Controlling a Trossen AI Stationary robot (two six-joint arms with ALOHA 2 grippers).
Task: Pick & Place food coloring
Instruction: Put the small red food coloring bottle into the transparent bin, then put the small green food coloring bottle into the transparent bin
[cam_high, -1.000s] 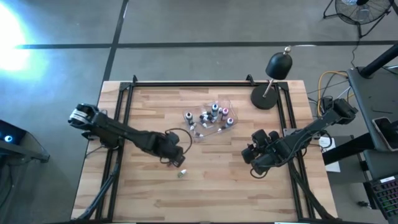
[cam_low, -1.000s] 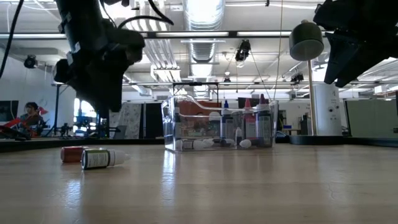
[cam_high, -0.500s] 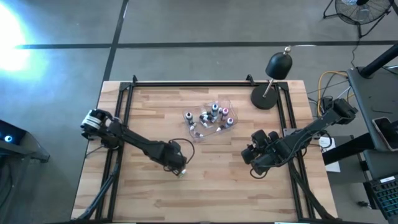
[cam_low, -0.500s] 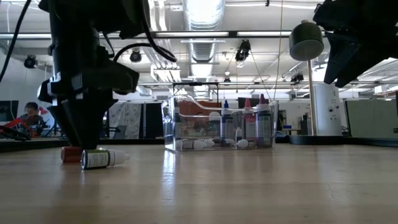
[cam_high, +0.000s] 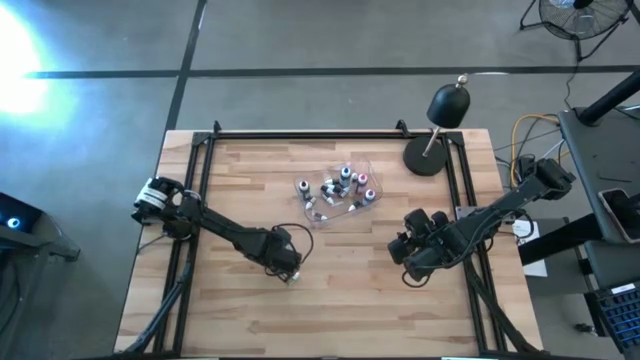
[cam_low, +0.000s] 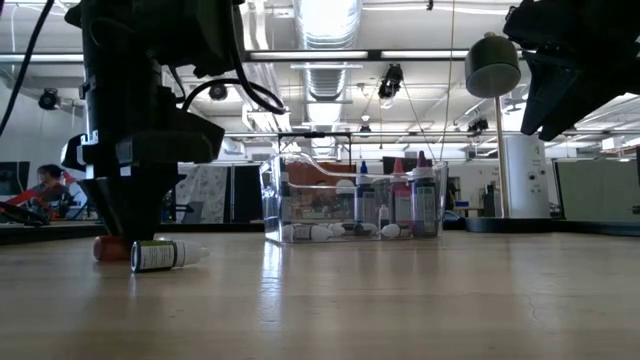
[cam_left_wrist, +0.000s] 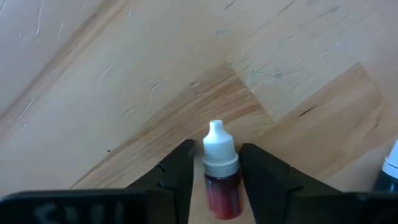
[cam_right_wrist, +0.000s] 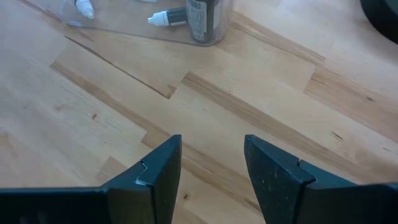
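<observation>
A red food coloring bottle (cam_left_wrist: 222, 186) with a white cap lies on its side on the wooden table, left of centre. My left gripper (cam_left_wrist: 216, 149) stands straight down over it, closing on it. A second, dark-labelled bottle (cam_low: 165, 255) lies on its side just beside the red one. Several more bottles stand or lie in the clear plastic tub (cam_high: 335, 190) at the table's far middle. My right gripper (cam_right_wrist: 211, 174) hangs open above the table's right side (cam_high: 410, 262), with nothing between its fingers. My left gripper has the red bottle's body just below the white cap (cam_left_wrist: 221, 177) between its two fingers, one on each long side. The fingers come from above, pointing down, and lie across the bottle. The bottle rests on its side on the table (cam_low: 112, 247).
A black desk lamp (cam_high: 440, 120) stands at the far right corner. A black metal frame (cam_high: 300, 133) runs along the table's edges. The near half of the table (cam_high: 330, 320) is bare wood.
My left gripper has come down toward the table until its fingers stand over the red bottle, drifting slightly toward the near edge. Most of the descent lies in the first half second. The dark-labelled bottle has stayed where it was.
</observation>
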